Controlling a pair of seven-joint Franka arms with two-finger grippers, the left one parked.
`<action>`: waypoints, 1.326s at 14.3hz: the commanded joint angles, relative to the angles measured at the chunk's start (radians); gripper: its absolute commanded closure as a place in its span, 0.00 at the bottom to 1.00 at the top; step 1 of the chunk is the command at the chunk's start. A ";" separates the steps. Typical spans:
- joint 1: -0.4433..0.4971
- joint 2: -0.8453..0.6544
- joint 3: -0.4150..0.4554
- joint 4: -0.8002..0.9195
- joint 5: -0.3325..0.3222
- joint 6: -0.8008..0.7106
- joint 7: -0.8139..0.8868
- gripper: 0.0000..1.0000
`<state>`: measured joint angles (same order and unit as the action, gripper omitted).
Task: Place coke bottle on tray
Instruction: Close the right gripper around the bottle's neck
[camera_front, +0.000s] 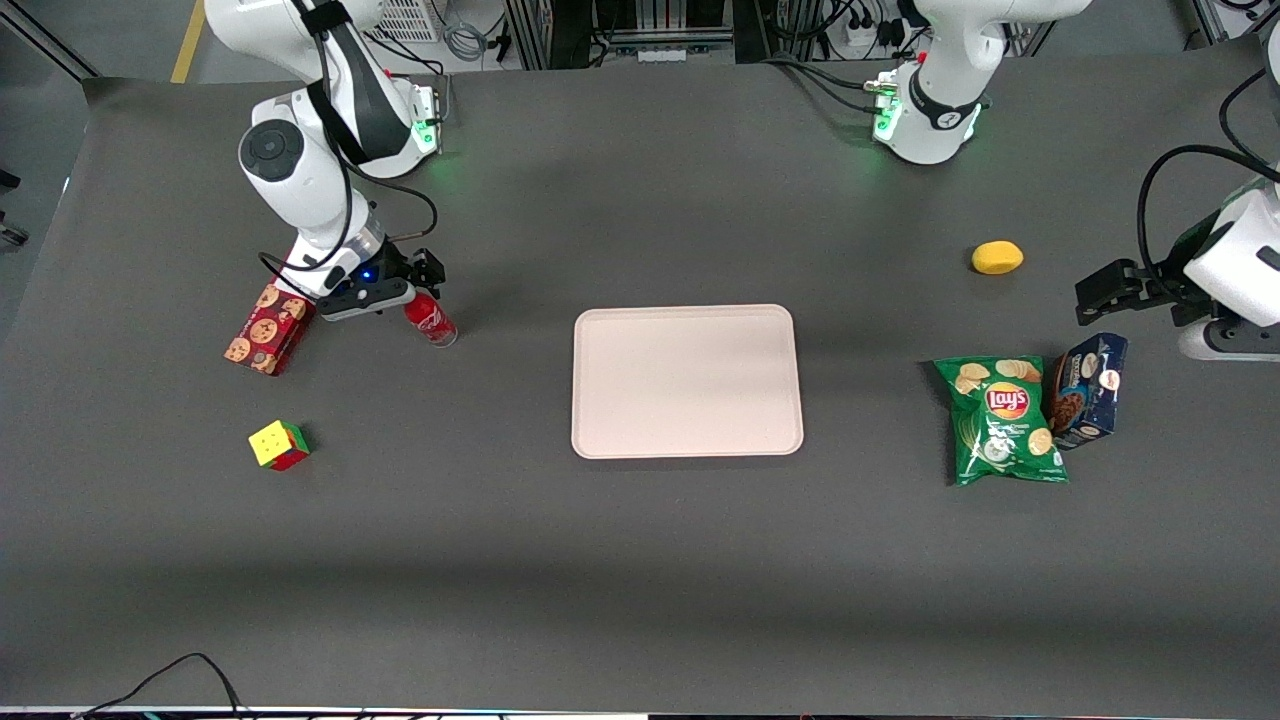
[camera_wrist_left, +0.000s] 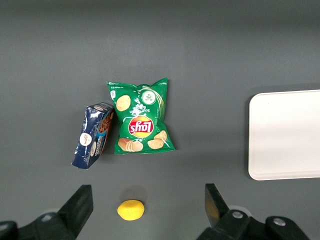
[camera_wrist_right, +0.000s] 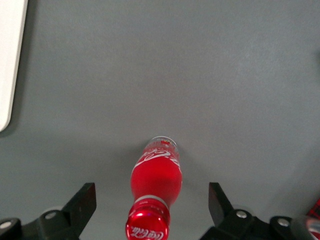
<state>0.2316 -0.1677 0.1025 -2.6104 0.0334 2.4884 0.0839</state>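
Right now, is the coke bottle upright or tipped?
Upright: the coke bottle stands on the table, cap up, between the open claw fingers, untouched.

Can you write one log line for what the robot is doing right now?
stage: reaching | hand: open, around upright coke bottle, not gripping | tray: nothing on it | bottle placed: no

The pincer (camera_front: 418, 290) stands spread wide with the bottle (camera_front: 431, 320) upright between its fingers (camera_wrist_right: 82, 205), touching neither. The cookie box (camera_front: 266, 328) lies just beside the pincer, away from the tray (camera_front: 687, 381). The cube (camera_front: 278, 445) sits nearer the front camera, well apart. Between bottle and tray is only bare worktop (camera_front: 510, 350). The chips (camera_front: 1003, 420), blue box (camera_front: 1088, 390) and lemon (camera_front: 997, 257) lie toward the parked arm's end.
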 joint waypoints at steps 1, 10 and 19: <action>0.006 0.014 -0.001 -0.004 -0.007 0.010 -0.006 0.00; 0.006 0.037 -0.001 -0.004 -0.007 0.007 -0.012 0.13; 0.006 0.034 -0.001 0.000 -0.007 -0.028 -0.015 1.00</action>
<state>0.2316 -0.1334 0.1033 -2.6114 0.0334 2.4743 0.0835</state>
